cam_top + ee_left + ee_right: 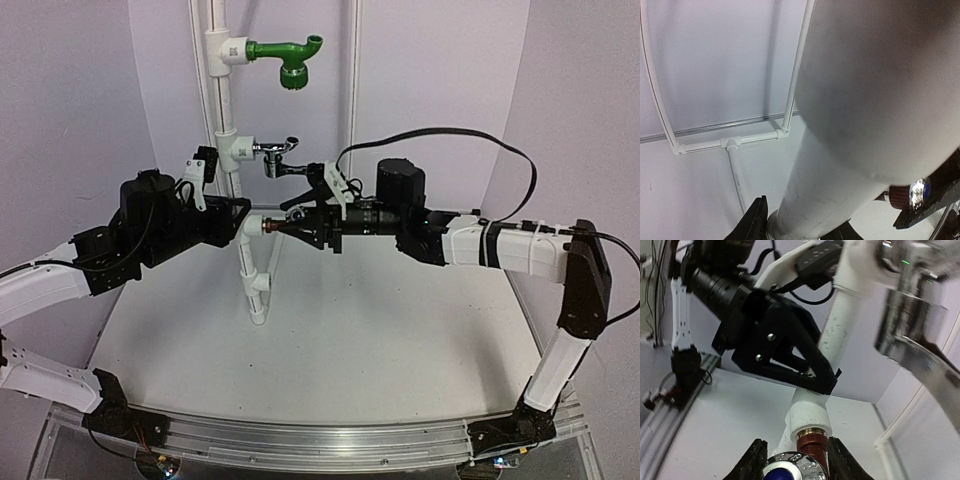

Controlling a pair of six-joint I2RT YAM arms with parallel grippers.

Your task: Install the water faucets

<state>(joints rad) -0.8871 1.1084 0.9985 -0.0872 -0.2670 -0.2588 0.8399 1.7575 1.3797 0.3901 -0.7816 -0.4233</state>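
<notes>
Right fingers (756,462) clamped on round knob of reddish-brown faucet (812,446), brass end at mouth of white fitting (809,412). Left fingers (812,375) clamped on white pipe (840,325) just above fitting. Chrome faucet (278,150) mounted higher, crowding right wrist. Green faucet (290,55) topmost.

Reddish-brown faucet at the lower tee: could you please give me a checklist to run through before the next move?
1. Left end effector clamped on white pipe: ok.
2. Right end effector closed on reddish-brown faucet: ok.
3. Brass thread lined up at lower tee: ok.
4. Thread fully screwed in: cannot tell.
5. Chrome faucet mounted on upper tee: ok.
</notes>
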